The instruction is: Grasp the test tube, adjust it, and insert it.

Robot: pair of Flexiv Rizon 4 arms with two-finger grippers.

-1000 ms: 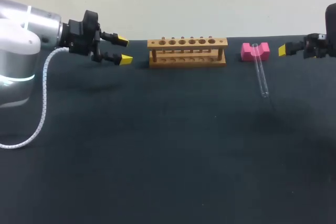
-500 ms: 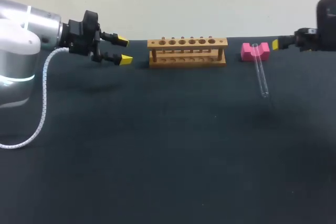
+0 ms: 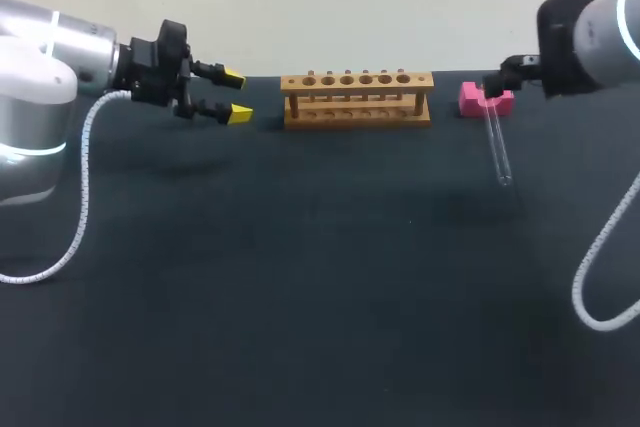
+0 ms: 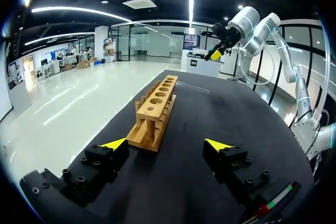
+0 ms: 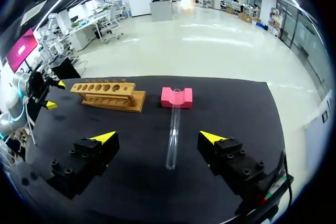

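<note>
Going from the left, the left gripper [image 3: 236,95] hangs over the dark table top [image 3: 300,297] at about 9 o'clock of the light wooden test-tube rack with a row of round holes [image 3: 357,97]. Its yellow-tipped fingers are spread wide and hold nothing. In the left wrist view the same claw [image 4: 166,144] gapes at the near end of the rack [image 4: 156,111], well apart from it.

Every hole that can be seen in the rack is vacant, so by my reading the insertion has not begun.

At 3 o'clock of the rack sits the small pink notched block [image 3: 474,99]. The clear glass test tube [image 3: 497,147] has its open end resting in the notch, and its body runs down to the table toward 6 o'clock – nothing grips it.

The right arm comes in at roughly 1 o'clock of the block. In the right wrist view its gripper [image 5: 158,137] is wide open and empty. The tube [image 5: 172,132] lies just ahead of it, in line with the gap between the fingers and touching neither of them.

I would judge the task to be at its very start – grasping, adjusting and inserting all remain.

No brand, label or writing is legible on the rack, the block [image 5: 168,98], the tube or either claw.
</note>
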